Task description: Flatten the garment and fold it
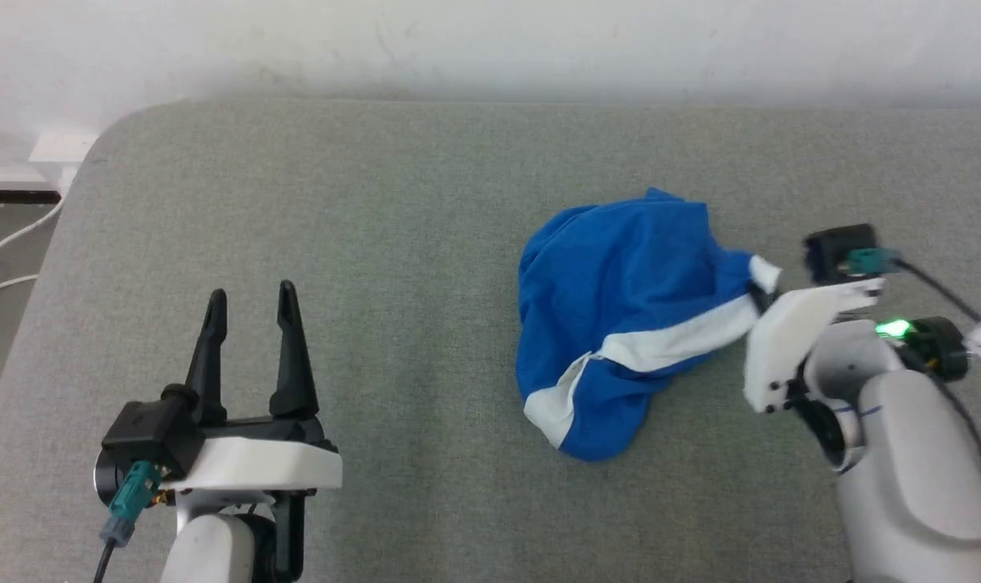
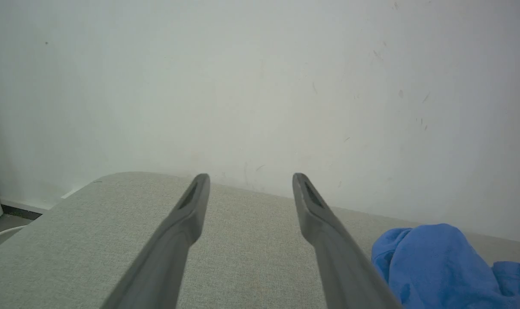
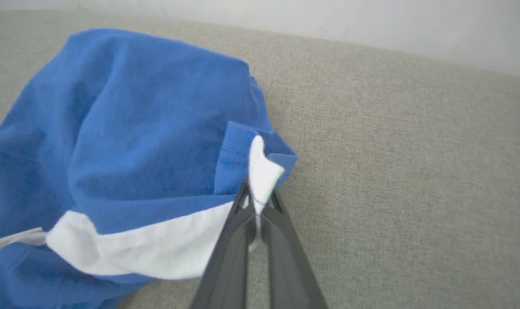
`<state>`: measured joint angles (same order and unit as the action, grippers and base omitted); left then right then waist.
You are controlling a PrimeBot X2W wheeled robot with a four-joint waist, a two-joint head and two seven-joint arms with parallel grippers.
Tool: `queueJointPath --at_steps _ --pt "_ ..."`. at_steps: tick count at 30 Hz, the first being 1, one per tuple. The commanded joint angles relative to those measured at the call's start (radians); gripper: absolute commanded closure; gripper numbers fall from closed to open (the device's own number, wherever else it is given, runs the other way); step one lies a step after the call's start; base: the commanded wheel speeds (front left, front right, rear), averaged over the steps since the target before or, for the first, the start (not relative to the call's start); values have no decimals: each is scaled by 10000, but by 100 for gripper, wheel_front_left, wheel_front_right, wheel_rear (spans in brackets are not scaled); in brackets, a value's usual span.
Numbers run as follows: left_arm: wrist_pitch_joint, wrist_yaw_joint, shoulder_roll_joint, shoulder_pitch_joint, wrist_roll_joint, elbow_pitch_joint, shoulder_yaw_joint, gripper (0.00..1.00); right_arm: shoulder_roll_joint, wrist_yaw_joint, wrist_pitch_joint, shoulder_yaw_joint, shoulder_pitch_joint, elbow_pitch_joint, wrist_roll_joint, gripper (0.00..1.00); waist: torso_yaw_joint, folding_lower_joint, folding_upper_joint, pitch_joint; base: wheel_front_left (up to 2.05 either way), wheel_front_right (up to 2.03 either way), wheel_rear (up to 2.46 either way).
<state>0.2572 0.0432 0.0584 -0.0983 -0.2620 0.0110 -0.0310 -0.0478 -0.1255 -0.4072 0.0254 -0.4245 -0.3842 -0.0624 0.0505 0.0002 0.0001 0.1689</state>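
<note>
Crumpled royal-blue shorts (image 1: 620, 275) with white stripes lie right of centre on the grey fabric-covered counter (image 1: 360, 210).
The right hand (image 3: 256, 199) is clamped on a white stripe's end at their right edge; the left hand (image 1: 251, 301) stands spread and empty, well apart.

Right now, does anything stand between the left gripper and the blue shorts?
Nothing visible does. Bare grey surface lies between the open left gripper and the shorts. The right gripper is shut on their white-striped edge.
</note>
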Motion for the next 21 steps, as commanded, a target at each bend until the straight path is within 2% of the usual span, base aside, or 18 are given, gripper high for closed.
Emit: queueJointPath --at_steps 1,5,13,14,15,18,21 --pt "44 -90 -49 87 77 -39 57 0 -24 -52 267 328 -45 53 -151 100 -58 -2 -1 -77 0 0 0" --pt "45 -167 -68 207 110 -173 90 0 -24 -52 1028 1804 436 177 -536 100 -200 -2 -1 -300 0 0 0" --pt "45 -438 -77 419 253 -475 28 0 -24 -52 1431 4092 1667 21 -604 100 -747 -2 -1 -498 0 0 0" --pt "45 -490 -77 419 291 -532 -19 0 -24 -52 1510 4212 1739 4 -544 75 -817 -2 -1 -506 0 0 0" --pt "45 -543 -78 420 308 -594 -68 0 -24 -52 1600 4283 1785 3 -517 0 -887 -2 -1 -521 0 0 0" --pt "45 -677 -78 411 334 -745 -228 0 -24 -52 1846 4244 1854 84 -516 0 -1005 -2 -1 -563 0 0 0" --pt "12 -912 -79 327 260 -1080 -735 0 -24 -52 2518 3790 2075 572 -597 0 -1123 -2 -1 -617 0 0 0"
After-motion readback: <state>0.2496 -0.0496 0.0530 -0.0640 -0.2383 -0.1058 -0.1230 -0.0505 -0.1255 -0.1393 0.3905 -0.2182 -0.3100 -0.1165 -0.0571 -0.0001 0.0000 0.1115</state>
